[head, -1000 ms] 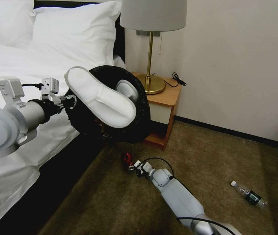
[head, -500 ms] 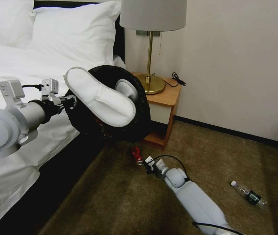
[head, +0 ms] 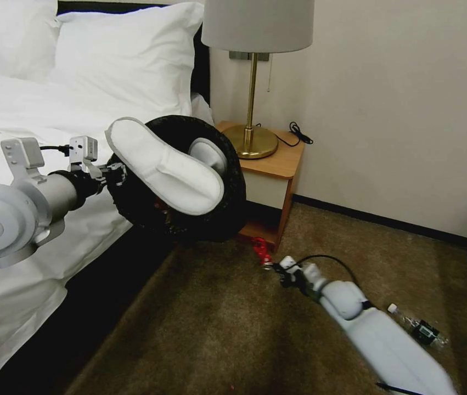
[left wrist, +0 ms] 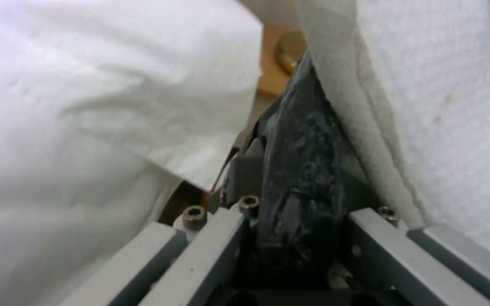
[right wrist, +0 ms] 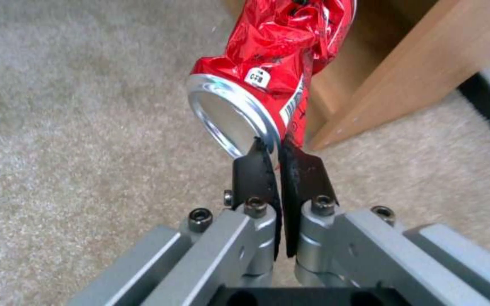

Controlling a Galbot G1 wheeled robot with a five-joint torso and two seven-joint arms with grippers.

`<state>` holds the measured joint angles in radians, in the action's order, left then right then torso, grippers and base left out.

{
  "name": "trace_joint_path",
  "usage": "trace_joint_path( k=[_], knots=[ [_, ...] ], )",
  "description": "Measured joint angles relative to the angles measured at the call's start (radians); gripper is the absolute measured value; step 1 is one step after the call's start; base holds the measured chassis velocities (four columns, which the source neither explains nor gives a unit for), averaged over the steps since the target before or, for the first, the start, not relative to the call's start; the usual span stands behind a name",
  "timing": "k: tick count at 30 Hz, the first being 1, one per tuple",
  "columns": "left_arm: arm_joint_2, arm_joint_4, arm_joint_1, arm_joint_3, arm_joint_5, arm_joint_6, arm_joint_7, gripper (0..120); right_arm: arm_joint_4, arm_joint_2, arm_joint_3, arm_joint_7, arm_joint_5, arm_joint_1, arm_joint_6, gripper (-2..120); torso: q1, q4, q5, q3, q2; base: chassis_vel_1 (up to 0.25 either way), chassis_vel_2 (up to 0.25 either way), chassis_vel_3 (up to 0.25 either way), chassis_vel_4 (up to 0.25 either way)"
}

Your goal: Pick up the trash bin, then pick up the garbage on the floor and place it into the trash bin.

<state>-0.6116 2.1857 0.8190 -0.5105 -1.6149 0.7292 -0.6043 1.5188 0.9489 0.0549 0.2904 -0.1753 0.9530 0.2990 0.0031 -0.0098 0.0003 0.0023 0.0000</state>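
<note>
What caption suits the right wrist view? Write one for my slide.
Right gripper pinches the rim of a crushed red can above carpet, beside the wooden nightstand.

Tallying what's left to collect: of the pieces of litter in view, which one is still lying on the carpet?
The clear bottle, beside the right arm. The crushed red can is pinched in the right hand, and the white slippers sit in the trash bin.

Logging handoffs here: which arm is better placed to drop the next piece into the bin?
Right. The right gripper is shut on the crushed red can, just below the trash bin. The left gripper holds the bin's rim.
</note>
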Motion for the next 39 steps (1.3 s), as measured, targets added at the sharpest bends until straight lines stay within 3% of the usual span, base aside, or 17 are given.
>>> trace_joint_path(
  k=[4,14,25,32,39],
  knots=[
    [-0.013,0.007,0.01,0.01,-0.031,0.006,-0.082,1,0.063,-0.047,0.029,-0.009,-0.024,0.033,0.002,0,0.0,0.0,-0.0002,0.0,0.0,0.0,0.0,0.0,0.0],
    [0.0,0.041,0.034,0.001,-0.064,0.007,-0.11,1,0.243,-0.152,0.118,-0.043,-0.127,0.131,0.013,0,0.0,-0.0001,-0.0002,0.0,0.0,0.0,0.0,0.0,0.0],
    [-0.003,0.055,0.048,0.018,-0.083,0.007,-0.149,1,0.371,-0.209,0.375,-0.047,-0.238,0.252,0.011,0,0.0,-0.0006,-0.0001,0.0,0.0,0.0,0.0,0.0,0.0],
    [-0.01,0.056,0.047,0.064,-0.096,0.007,-0.149,1,0.435,-0.233,0.407,-0.051,-0.335,0.163,0.032,0,0.0,0.0002,-0.0003,0.0,0.0,0.0,0.0,0.0,0.0],
    [-0.023,0.055,0.043,0.125,-0.108,0.007,-0.145,1,0.531,-0.314,0.456,-0.058,-0.453,0.097,0.053,0,0.0,-0.0001,-0.0002,0.0,0.0,0.0,0.0,0.0,0.0]
  ],
)
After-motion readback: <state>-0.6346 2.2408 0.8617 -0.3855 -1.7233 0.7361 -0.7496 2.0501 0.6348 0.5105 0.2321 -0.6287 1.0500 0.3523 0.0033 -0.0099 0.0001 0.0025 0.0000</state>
